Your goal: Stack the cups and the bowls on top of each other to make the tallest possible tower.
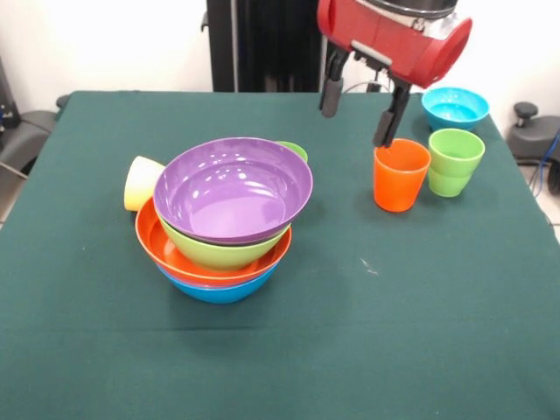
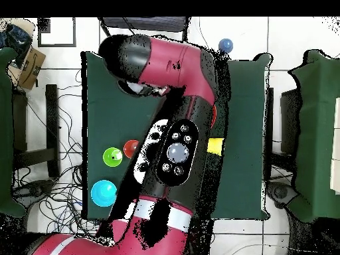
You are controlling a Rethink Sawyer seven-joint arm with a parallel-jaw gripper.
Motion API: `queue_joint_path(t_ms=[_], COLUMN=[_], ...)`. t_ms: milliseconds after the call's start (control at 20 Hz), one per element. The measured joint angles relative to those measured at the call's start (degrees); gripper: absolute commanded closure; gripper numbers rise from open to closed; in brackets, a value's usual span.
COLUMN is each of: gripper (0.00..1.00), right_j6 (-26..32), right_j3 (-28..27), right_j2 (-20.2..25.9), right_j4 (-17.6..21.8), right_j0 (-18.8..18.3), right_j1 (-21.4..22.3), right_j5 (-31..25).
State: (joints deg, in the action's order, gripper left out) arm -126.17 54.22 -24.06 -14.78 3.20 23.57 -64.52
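The tower stands left of centre in the front view: a purple bowl (image 1: 234, 188) on top, a lime green bowl (image 1: 223, 249) under it, then an orange bowl (image 1: 162, 249), and a blue bowl (image 1: 219, 291) lowest. A yellow cup (image 1: 140, 182) lies on its side against the tower's left, and a green rim (image 1: 296, 150) peeks out behind it. At the right stand an orange cup (image 1: 401, 175), a light green cup (image 1: 455, 162) and a turquoise bowl (image 1: 454, 107). My gripper (image 1: 355, 127) hangs open and empty, the finger on the picture's right just above the orange cup's rim. Overhead, the arm hides the tower and the gripper.
Overhead, the light green cup (image 2: 112, 157), a sliver of the orange cup (image 2: 131, 147), the turquoise bowl (image 2: 103, 192) and a bit of yellow (image 2: 214, 145) show beside the arm. A small blue round thing (image 2: 226, 45) sits past the green tablecloth's (image 1: 367, 332) far edge.
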Motion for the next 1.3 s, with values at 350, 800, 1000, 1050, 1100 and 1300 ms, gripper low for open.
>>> queue_joint_path(t_ms=[350, 800, 1000, 1050, 1100, 1300], gripper=[0.00, 0.00, 0.00, 0.00, 0.00, 0.00], right_j6=[0.00, -0.01, -0.06, -0.06, -0.11, -0.51], right_j3=[2.94, 6.59, 7.88, 8.05, 8.38, 9.22], right_j2=[-0.12, -0.68, -1.13, -1.21, -1.33, -1.47], right_j4=[-0.56, -0.80, -0.82, -0.82, -0.86, -1.08], right_j0=[1.76, 3.39, 4.04, 4.13, 4.30, 4.59], right_j1=[1.43, 2.18, 2.05, 2.01, 1.96, 1.88], right_j5=[0.01, 1.86, 4.00, 4.28, 4.73, 5.47])
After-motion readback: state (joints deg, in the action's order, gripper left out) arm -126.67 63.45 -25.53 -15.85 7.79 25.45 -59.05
